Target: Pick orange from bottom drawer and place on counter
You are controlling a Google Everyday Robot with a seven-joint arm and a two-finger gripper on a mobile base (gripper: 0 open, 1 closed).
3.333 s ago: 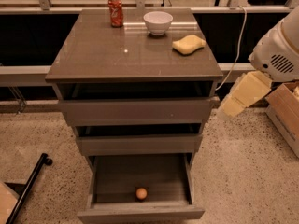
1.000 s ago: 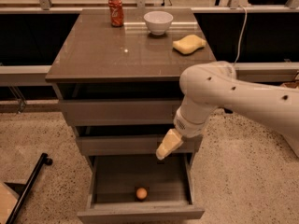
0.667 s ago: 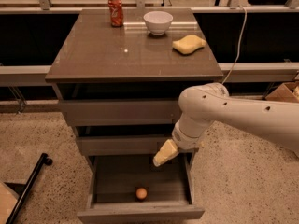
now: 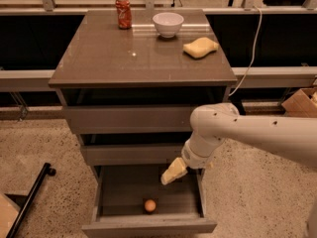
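Note:
The orange [image 4: 150, 205] lies in the open bottom drawer [image 4: 148, 223], near its front wall and about midway across. My gripper [image 4: 170, 174] hangs over the drawer's right half, above and to the right of the orange, not touching it. The white arm reaches in from the right. The counter [image 4: 124, 58] is the glossy top slab of the cabinet.
On the counter stand a red soda can [image 4: 123, 12], a white bowl [image 4: 168, 24] and a yellow sponge [image 4: 200, 47]. The two upper drawers are shut. A black bar [image 4: 29, 200] lies on the floor at left. A cardboard box [image 4: 301, 102] sits at right.
The arm has swung in from the right and lowered the gripper from beside the cabinet to over the open bottom drawer. The orange has not moved.

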